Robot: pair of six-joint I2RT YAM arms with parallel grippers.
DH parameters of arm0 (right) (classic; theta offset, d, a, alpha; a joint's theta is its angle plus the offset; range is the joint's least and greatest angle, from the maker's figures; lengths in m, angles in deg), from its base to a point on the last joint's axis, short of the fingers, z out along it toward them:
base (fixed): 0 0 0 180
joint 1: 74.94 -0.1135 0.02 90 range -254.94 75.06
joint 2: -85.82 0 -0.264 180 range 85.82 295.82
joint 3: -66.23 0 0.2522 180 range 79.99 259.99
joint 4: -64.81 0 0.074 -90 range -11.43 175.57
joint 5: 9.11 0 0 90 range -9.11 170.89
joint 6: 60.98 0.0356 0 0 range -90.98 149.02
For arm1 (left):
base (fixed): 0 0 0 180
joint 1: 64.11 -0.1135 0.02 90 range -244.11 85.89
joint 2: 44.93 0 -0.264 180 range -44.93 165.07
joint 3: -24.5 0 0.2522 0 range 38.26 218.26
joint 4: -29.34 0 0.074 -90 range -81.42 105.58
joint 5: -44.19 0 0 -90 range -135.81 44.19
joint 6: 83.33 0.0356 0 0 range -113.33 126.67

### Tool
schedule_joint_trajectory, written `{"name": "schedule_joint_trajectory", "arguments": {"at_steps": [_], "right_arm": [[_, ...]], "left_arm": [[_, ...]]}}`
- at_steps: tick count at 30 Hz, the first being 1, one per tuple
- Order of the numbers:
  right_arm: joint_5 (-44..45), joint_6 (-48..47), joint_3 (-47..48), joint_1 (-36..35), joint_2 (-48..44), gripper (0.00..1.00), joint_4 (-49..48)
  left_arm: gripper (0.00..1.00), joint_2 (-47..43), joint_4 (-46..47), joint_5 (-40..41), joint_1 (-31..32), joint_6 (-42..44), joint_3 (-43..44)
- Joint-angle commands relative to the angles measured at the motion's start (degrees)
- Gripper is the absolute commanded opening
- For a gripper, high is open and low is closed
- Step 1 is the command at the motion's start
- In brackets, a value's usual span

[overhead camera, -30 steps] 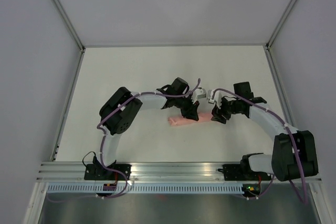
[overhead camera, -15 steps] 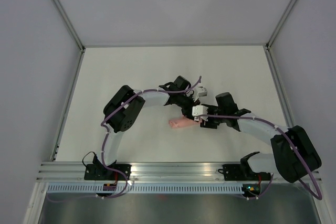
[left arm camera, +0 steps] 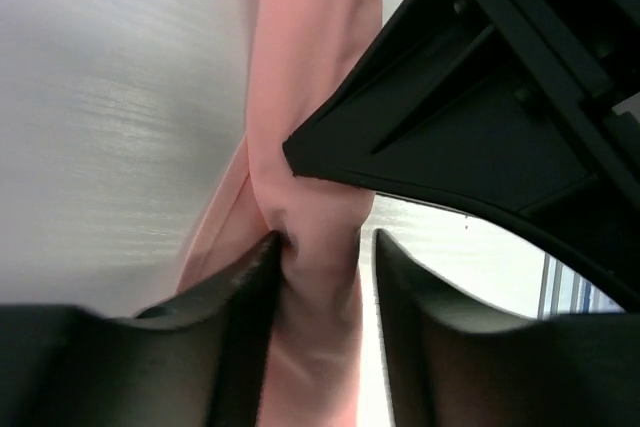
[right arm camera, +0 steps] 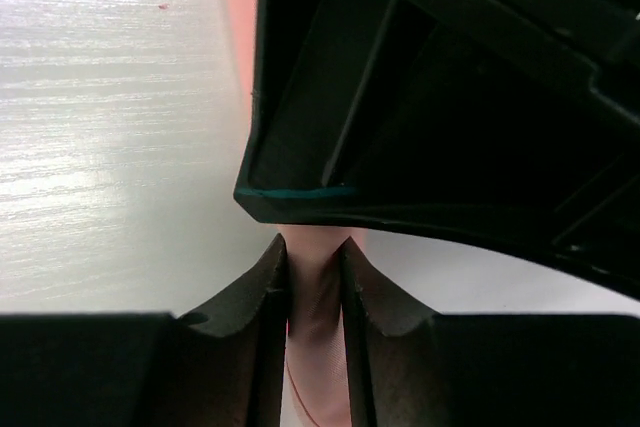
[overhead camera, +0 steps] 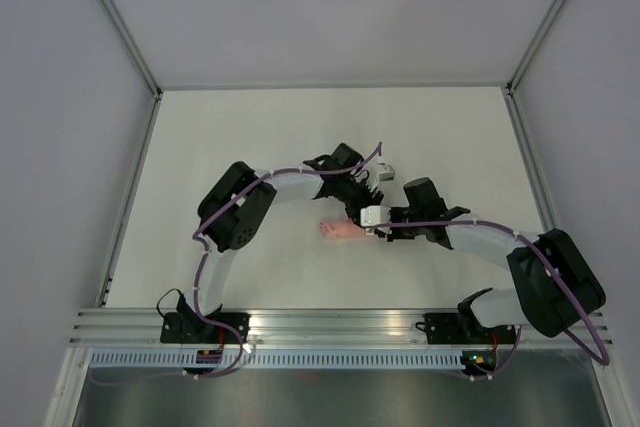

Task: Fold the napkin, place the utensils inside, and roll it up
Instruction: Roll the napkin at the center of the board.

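Tabletop (overhead camera: 250, 137): left pincer (left arm camera: 325, 244) opening, right pincer (right arm camera: 313, 249) tight around napkin (left arm camera: 305, 87)

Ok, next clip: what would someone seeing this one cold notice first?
The napkin stands out first: a narrow pale pink bundle in the middle of the white table, just where the two arms meet. Both wrist views show cloth pinched between the fingers of the right gripper and loose between the opening fingers of the left gripper; the two are crowded close together. No utensils are visible.
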Motion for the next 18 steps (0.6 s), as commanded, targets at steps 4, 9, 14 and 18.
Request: {"name": "schedule_joint_trajectory", "arguments": {"at_steps": [4, 9, 14, 18], "right_arm": [[1.7, -1.0, 3.9, 0.0, 3.4, 0.19, 8.1], [0.9, -1.5, 6.6, 0.0, 5.2, 0.14, 13.1], [-0.7, -1.7, 9.9, 0.2, 7.3, 0.13, 17.9], [-2.4, -3.2, 14.8, 0.8, 11.4, 0.12, 24.2]], "left_arm": [[0.60, -5.2, 7.2, 8.7, -1.4, -7.1, -6.8], [0.61, -11.4, 14.5, 15.8, -2.7, -11.3, -11.0], [0.61, -18.6, 29.0, 24.0, -4.8, -16.7, -19.4], [0.64, -26.1, 43.8, 32.5, -6.4, -22.1, -30.8]]}}
